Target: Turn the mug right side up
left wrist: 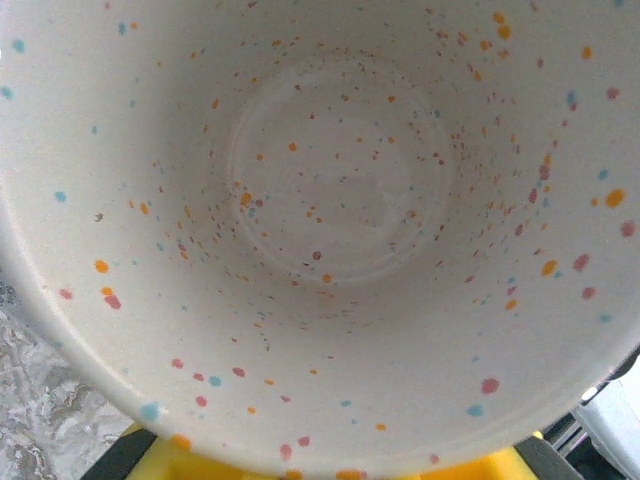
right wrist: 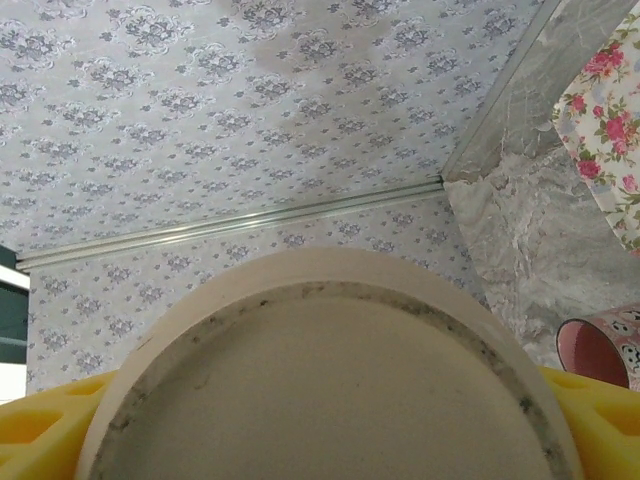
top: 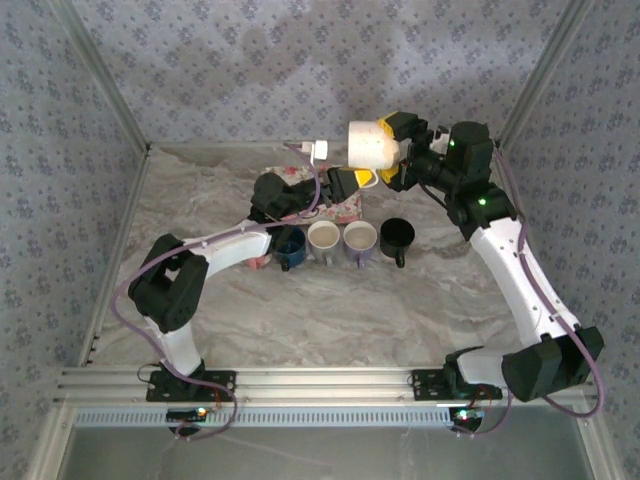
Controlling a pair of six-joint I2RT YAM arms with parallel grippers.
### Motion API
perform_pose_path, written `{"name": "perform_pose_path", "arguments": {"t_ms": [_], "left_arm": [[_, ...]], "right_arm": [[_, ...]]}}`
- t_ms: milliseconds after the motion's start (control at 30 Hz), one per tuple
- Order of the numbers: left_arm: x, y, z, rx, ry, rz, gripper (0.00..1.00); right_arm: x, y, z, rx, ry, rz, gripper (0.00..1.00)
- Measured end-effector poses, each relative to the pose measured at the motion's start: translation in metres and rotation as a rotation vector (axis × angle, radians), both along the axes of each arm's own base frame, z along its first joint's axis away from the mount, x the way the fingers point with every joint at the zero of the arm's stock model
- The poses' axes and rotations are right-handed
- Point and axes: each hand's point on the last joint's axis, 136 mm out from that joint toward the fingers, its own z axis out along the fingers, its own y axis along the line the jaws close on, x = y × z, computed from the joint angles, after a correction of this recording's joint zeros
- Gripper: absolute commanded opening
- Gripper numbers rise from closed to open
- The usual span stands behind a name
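The mug (top: 370, 143) is white with coloured speckles and hangs on its side in the air above the back of the table. My right gripper (top: 392, 145) is shut on its body. In the right wrist view the mug's unglazed base (right wrist: 330, 400) sits between the yellow fingers (right wrist: 40, 430). My left gripper (top: 350, 183) is shut on the mug just below it, by the handle (top: 368, 180). The left wrist view looks straight into the speckled inside of the mug (left wrist: 340, 200), with a yellow finger (left wrist: 200, 465) under its rim.
Several upright mugs stand in a row mid-table: blue (top: 291, 247), cream (top: 324, 240), lavender (top: 359, 241), black (top: 397, 237). A floral cloth (top: 340, 207) lies behind them. A pink patterned cup (right wrist: 605, 350) lies on the marble. Patterned walls close in the back and sides.
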Motion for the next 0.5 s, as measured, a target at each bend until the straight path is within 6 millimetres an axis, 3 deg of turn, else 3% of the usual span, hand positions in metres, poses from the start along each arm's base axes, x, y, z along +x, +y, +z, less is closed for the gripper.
{"name": "perform_pose_path", "arguments": {"t_ms": [67,100,300,500], "left_arm": [[0.000,0.000,0.000,0.008,-0.002,0.004,0.00],[-0.001,0.000,0.000,0.016,-0.002,0.006,0.00],[-0.014,0.019,0.003,0.104,0.003,0.059,0.00],[-0.042,0.056,0.016,0.183,-0.033,0.168,0.00]], "right_arm": [[-0.001,-0.001,0.000,-0.009,-0.007,0.003,0.92],[-0.002,-0.002,0.000,-0.012,-0.009,0.004,1.00],[-0.025,-0.011,0.005,-0.117,-0.071,0.019,1.00],[-0.058,-0.038,0.014,-0.185,-0.161,-0.028,1.00]]}}
